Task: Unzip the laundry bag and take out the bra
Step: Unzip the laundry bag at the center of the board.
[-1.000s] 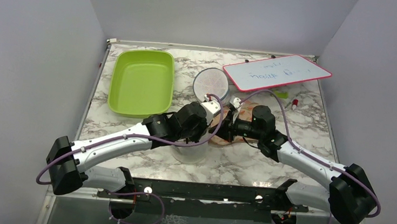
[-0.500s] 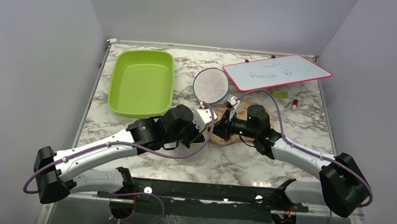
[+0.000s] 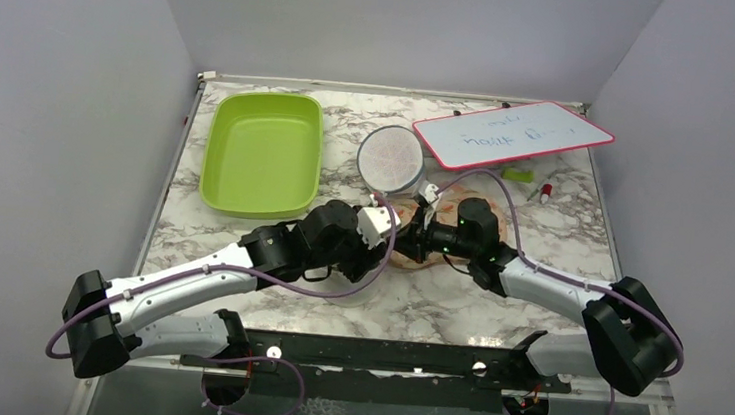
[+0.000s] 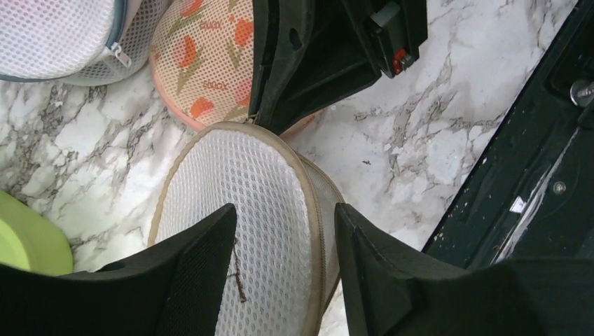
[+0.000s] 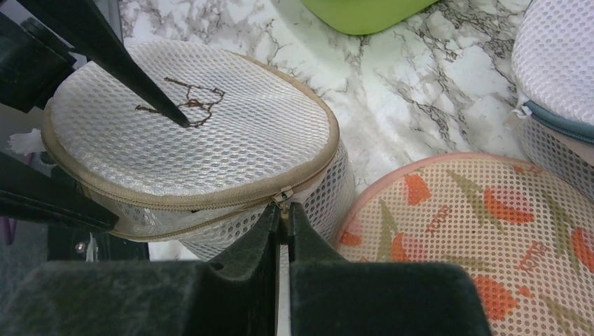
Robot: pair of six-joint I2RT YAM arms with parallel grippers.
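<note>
Right gripper: pressed almost together, pinching the small zipper pull at lower centre of the right wrist view, just under the tan rim. Left gripper: spread wide across the laundry bag, one finger on the flat face by the bra drawing, the other against the side wall. Not holding the bag yet.

Fills the middle of both wrist views, zip partly open along the visible stretch. No sight of the bra; presumably inside.

Further out in the right wrist view: floral pouch just beside at lower right, another mesh pod upper right, green tray at the top edge.

Judging by the mesh: light, soft, apt to cave and slide on the marble table, so needs steadying near the rim while drawing the tab along the seam. Bra probably limp and snag-prone. Best taken by bunched fabric, not a strap.
</note>
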